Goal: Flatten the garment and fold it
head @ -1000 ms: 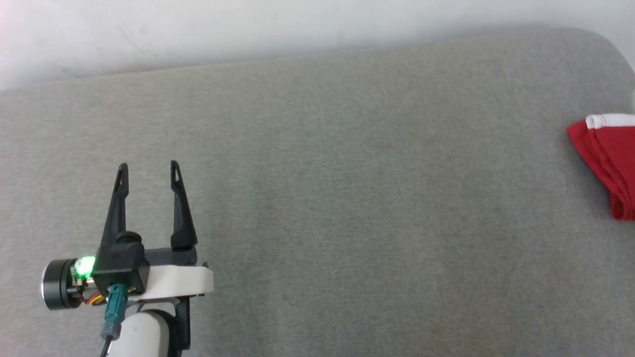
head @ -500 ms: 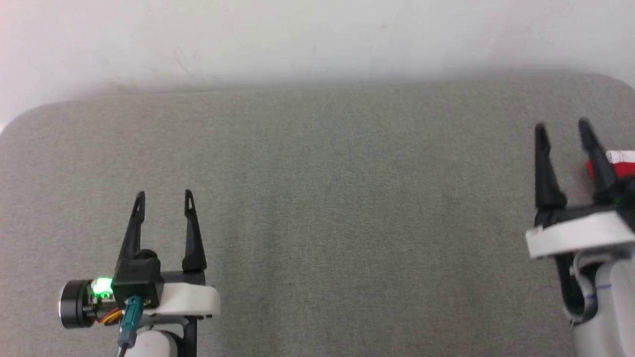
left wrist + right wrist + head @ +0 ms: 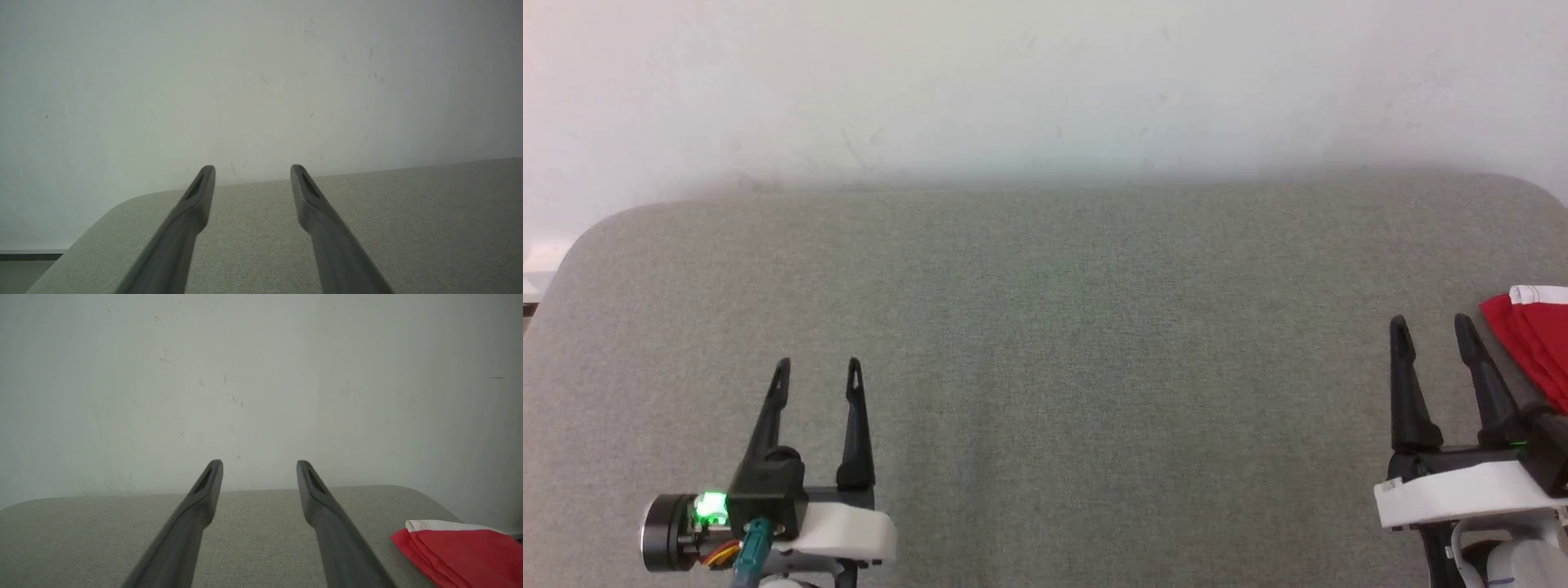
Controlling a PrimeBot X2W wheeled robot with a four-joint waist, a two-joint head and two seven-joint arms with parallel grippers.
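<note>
Red, matte garment (image 3: pixel 1535 335) lies in folds at three o'clock on the desk (image 3: pixel 1045 327), beside my right claw (image 3: pixel 1430 322). That and my left claw (image 3: pixel 818 365) stand released. I judge it light, limp and slippery, so I would pinch the white-trimmed edge.

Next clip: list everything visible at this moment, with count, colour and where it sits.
garment: one, red with a white band, lying in folds at the surface's right edge
fabric-covered surface: one, grey, rounded far corners, spans the foreground
wall: one, white, lightly scuffed, behind the surface
left gripper: one, dark fingers, open, lower left over bare surface
right gripper: one, dark fingers, open, lower right beside the garment, holding nothing
</note>
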